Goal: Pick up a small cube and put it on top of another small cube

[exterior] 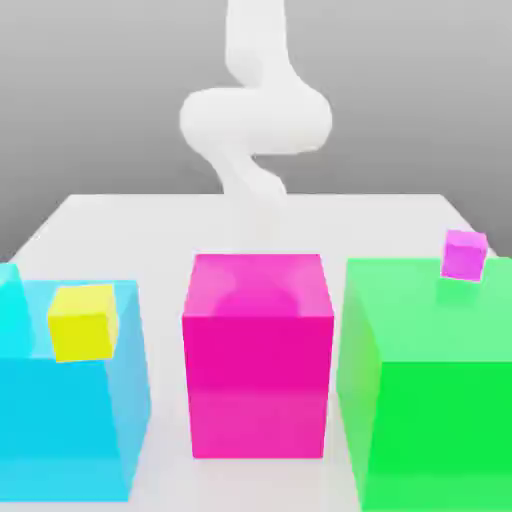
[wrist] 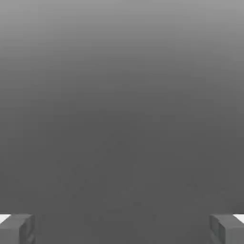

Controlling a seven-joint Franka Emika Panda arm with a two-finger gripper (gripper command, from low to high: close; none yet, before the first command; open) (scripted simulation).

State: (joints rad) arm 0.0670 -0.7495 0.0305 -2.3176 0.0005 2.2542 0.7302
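A small yellow cube (exterior: 82, 320) rests on top of a large cyan block (exterior: 70, 430) at the exterior view's left. On the far right part of a large green block (exterior: 430, 400) sits a small violet-pink cube (exterior: 464, 254). My white arm (exterior: 255, 112) rises behind the blocks, above the back of the table. In the hand view my gripper (wrist: 122, 228) is open: its two grey fingertips (wrist: 16, 228) stand far apart with nothing between them, facing plain grey background.
A large magenta block (exterior: 257, 350) stands between the cyan and green blocks. All three stand on a white table (exterior: 120, 225), whose bare surface stretches behind them toward the arm's base.
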